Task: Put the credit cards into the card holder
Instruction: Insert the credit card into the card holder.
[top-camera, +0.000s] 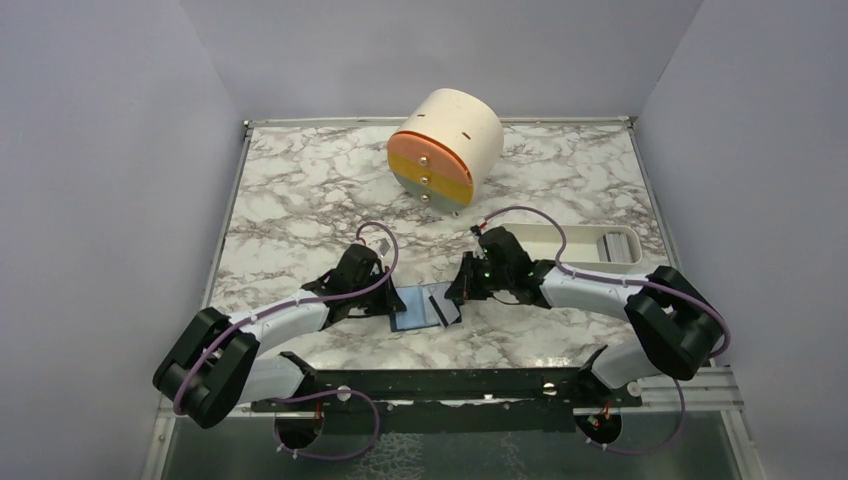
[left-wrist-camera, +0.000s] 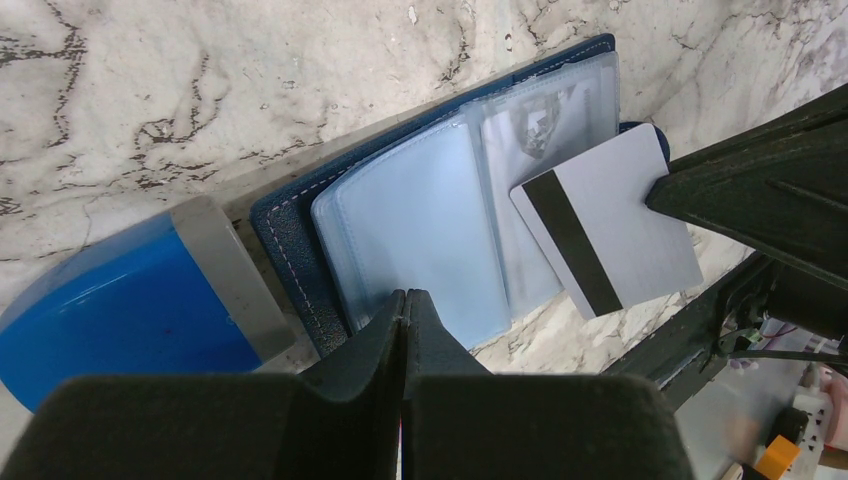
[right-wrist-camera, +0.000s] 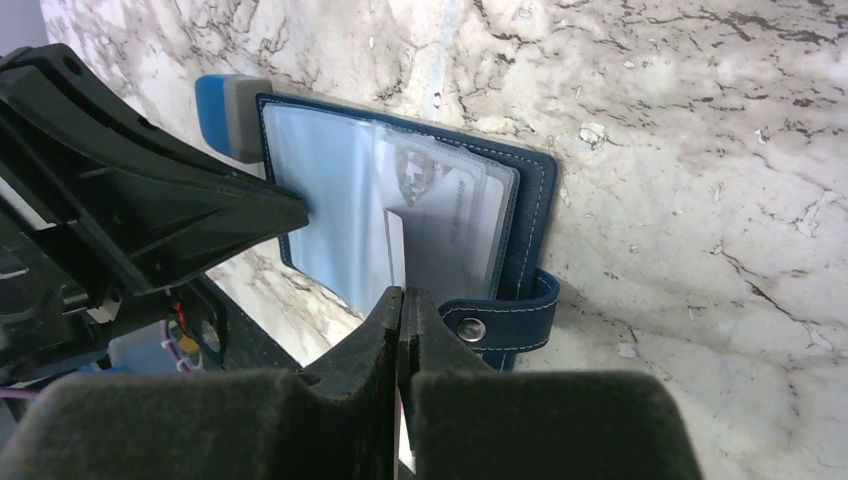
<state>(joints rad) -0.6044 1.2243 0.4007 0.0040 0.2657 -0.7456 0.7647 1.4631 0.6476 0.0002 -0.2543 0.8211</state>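
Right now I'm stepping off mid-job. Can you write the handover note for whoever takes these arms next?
Left gripper: shut, tips on the near edge of the open card holder, which lies flat on the table.
Right gripper: shut on a credit card, stripe side showing, over the holder's right page and not yet in a sleeve.
Done: one card already sits inside a clear sleeve.
Left: slide the held card in. Check the white tray on the right; I can't tell whether more cards are there.
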